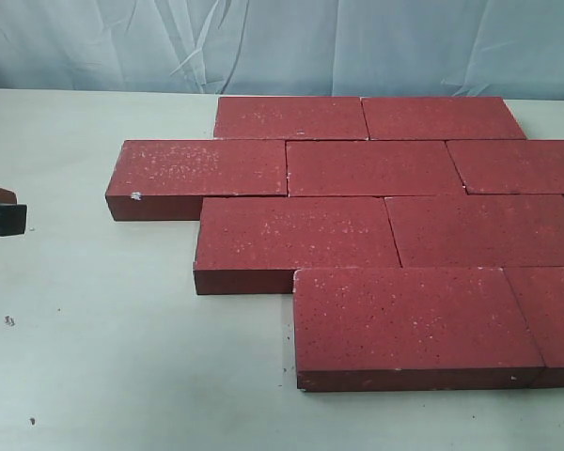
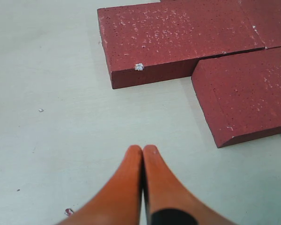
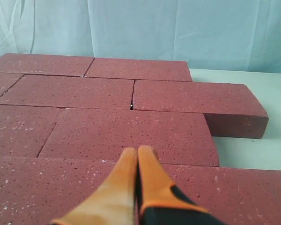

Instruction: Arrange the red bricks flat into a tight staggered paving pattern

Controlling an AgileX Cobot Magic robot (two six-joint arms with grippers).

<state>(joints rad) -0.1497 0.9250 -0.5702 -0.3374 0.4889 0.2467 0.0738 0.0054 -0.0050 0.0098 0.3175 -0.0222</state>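
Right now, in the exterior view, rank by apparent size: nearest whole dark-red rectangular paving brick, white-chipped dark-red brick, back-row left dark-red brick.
1. nearest whole dark-red rectangular paving brick
2. white-chipped dark-red brick
3. back-row left dark-red brick
Camera nearness drives this; true sizes may match.

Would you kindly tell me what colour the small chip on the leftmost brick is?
White; the chip shows best in the left wrist view.

Smooth, tapered orange fingers (image 2: 124, 187) with rounded tips and black patches near the base, on left gripper (image 2: 143, 149) and right gripper (image 3: 137, 150) alike.
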